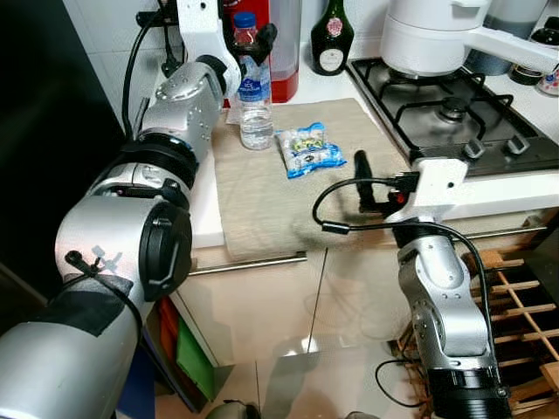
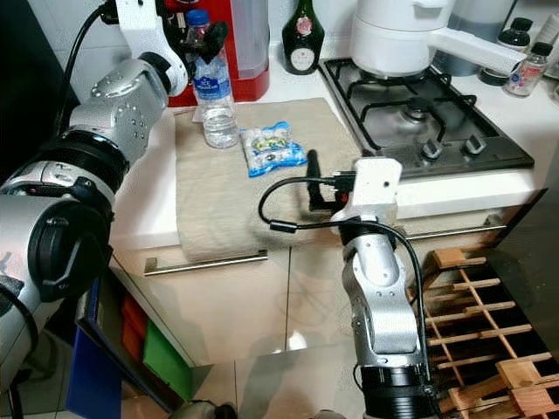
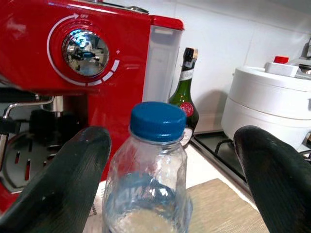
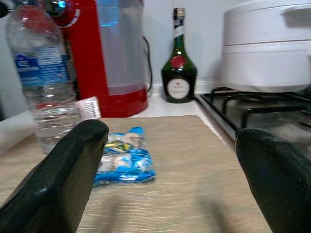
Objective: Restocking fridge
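A clear plastic water bottle with a blue cap (image 1: 256,100) stands upright on a beige cloth mat (image 1: 288,188) laid over the white surface (image 1: 203,223). The left claw (image 3: 170,184) is spread wide, one finger on each side of the bottle's neck without touching. Just behind stands a red coffee machine (image 3: 73,77), with a dark green glass bottle (image 2: 302,37) beside it. A blue-and-yellow snack packet (image 2: 269,148) lies near the bottle. The right claw (image 4: 170,179), also wide and empty, hovers low over the mat, facing the packet, beside a black gas hob (image 2: 419,122) carrying a white pot (image 2: 397,35).

You face a white counter (image 1: 203,229) under a tiled wall (image 3: 228,43), a hob (image 1: 445,109) at its right end. Glossy cabinet doors (image 1: 262,305) below catch the light; a wooden rack (image 1: 515,297) stands beside them.
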Controlling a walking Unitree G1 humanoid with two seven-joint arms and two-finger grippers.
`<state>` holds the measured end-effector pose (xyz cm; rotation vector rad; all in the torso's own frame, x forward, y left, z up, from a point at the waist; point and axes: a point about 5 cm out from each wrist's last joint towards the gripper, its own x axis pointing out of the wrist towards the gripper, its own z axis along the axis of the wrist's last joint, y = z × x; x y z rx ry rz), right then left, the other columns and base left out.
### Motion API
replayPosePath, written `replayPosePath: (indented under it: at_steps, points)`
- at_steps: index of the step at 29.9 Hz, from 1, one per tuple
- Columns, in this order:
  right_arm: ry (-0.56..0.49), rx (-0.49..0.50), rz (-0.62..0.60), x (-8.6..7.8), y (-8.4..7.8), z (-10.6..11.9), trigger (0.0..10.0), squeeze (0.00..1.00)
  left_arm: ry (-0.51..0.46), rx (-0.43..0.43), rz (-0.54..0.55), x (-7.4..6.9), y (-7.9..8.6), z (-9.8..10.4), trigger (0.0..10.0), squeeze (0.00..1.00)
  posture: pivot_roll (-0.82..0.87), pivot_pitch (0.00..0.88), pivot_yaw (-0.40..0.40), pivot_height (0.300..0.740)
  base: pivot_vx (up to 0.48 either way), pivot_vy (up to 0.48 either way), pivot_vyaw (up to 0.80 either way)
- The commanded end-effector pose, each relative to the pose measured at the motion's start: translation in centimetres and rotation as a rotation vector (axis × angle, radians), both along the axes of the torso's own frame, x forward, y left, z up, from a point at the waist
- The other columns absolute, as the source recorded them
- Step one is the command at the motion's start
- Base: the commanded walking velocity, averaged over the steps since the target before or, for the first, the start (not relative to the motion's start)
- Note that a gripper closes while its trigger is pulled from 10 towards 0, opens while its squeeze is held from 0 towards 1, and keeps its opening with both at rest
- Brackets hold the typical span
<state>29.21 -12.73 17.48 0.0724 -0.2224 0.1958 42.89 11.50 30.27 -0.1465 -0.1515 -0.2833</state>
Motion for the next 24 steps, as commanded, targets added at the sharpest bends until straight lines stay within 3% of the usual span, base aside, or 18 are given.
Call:
replayPosePath:
  at_steps: [1,12,23,24]
  points:
    - [-0.015,0.016,0.091,-0.6,1.1,0.8,10.0,1.00,0.000,0.031,-0.008,0.0,-0.5,0.4,10.0,0.00,-0.21,0.030,0.099,0.740,0.000,0.000,0.00]
    - [-0.041,0.009,0.127,-0.9,1.4,1.8,10.0,1.00,0.015,0.060,-0.004,0.0,-0.8,-0.1,10.0,0.00,-0.22,0.030,0.101,0.740,0.000,0.000,0.00]
    - [-0.034,0.008,0.155,-1.5,1.8,1.9,10.0,1.00,0.013,0.125,0.054,0.1,0.4,-0.1,10.0,0.00,-0.23,0.042,0.104,0.740,0.000,0.000,0.00]
    - [-0.031,0.008,0.155,-1.5,1.8,1.8,10.0,1.00,0.016,0.130,0.057,0.1,0.4,-0.2,9.4,0.00,-0.24,0.046,0.102,0.740,0.000,0.000,0.00]
